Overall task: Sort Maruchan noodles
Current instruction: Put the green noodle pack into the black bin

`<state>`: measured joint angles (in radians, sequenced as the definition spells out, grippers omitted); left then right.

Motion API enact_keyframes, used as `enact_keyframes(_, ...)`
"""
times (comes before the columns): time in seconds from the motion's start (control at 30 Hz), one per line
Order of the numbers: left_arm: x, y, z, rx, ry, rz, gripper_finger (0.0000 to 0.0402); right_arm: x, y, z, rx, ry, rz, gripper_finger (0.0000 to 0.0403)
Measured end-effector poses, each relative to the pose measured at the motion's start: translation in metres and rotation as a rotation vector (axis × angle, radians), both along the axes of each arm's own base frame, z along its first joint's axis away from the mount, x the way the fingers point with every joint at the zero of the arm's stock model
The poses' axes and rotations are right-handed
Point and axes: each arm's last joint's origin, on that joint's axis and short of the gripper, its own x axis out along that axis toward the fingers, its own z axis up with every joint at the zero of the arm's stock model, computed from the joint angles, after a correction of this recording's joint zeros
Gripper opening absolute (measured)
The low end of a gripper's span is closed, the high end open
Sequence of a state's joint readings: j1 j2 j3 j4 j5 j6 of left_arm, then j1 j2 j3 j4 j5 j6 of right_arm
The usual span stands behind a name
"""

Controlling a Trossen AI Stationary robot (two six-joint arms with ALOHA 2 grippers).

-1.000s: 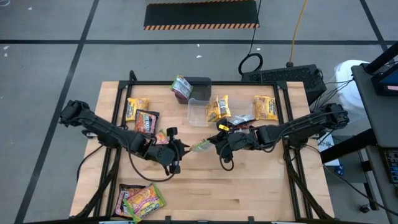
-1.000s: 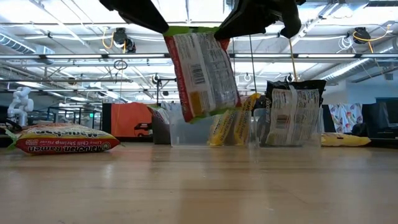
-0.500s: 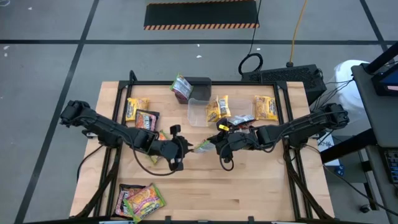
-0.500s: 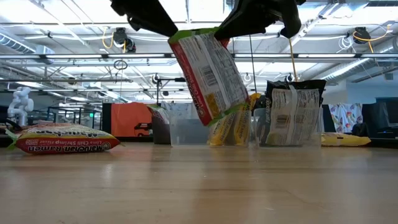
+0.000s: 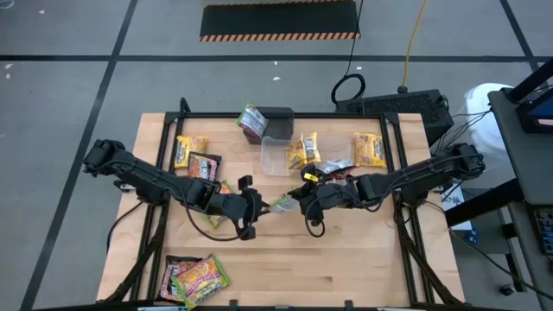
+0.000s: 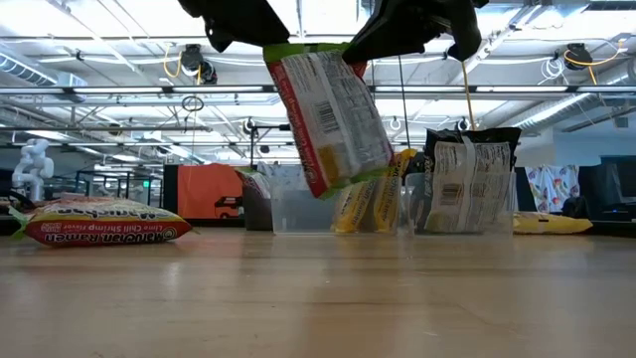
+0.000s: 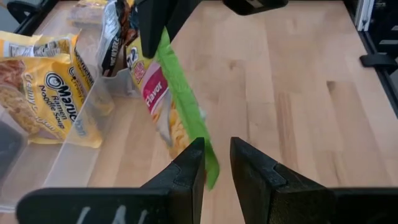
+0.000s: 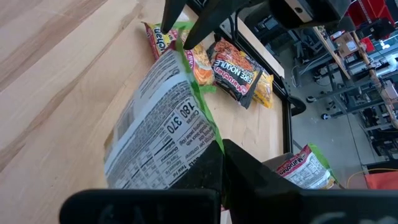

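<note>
From above, both arms meet mid-counter (image 5: 346, 268), pale wood planks with bare boards open toward the near edge; the right hand (image 5: 299, 200) is clamped shut on a green-edged packet (image 5: 279, 204), and the left hand (image 5: 256, 210) sits at its other end, fingers parted around the edge. Flat crinkly packets lie scattered: yellow (image 5: 189, 149), dark (image 5: 203, 168), a pile (image 5: 195, 278) at the near left corner. A clear tub (image 5: 275, 155) stands at the back. Low down now: the packet (image 6: 326, 117) hangs tilted, clear of the counter, shiny plastic with a printed white back, plenty of air beneath it. Left wrist: the green edge (image 7: 185, 106) runs down between the two dark fingers (image 7: 186, 171), which are apart. Right wrist: fingers (image 8: 211, 167) pinched tight on the packet's green seam (image 8: 198, 102), wrinkled film bulging away.
</note>
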<state>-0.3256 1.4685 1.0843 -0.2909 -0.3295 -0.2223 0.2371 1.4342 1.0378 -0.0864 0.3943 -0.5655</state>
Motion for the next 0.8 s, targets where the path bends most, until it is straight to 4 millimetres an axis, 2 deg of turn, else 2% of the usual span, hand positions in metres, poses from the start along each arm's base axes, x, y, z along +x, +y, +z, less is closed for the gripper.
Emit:
enact_keyframes(0.33,0.008,-0.002,-0.011,0.057,0.026,-0.034,0.0083,0.000,0.000,0.000,0.000,0.000,-0.001,0.0000)
enact_keyframes(0.63,0.019,-0.004,-0.039,0.107,0.119,-0.038,0.0083,0.000,0.000,0.000,-0.004,0.002,0.002,0.0000)
enact_keyframes(0.8,0.019,-0.004,-0.038,0.105,0.114,-0.036,0.0081,0.000,0.000,0.000,-0.006,0.002,0.003,0.0000)
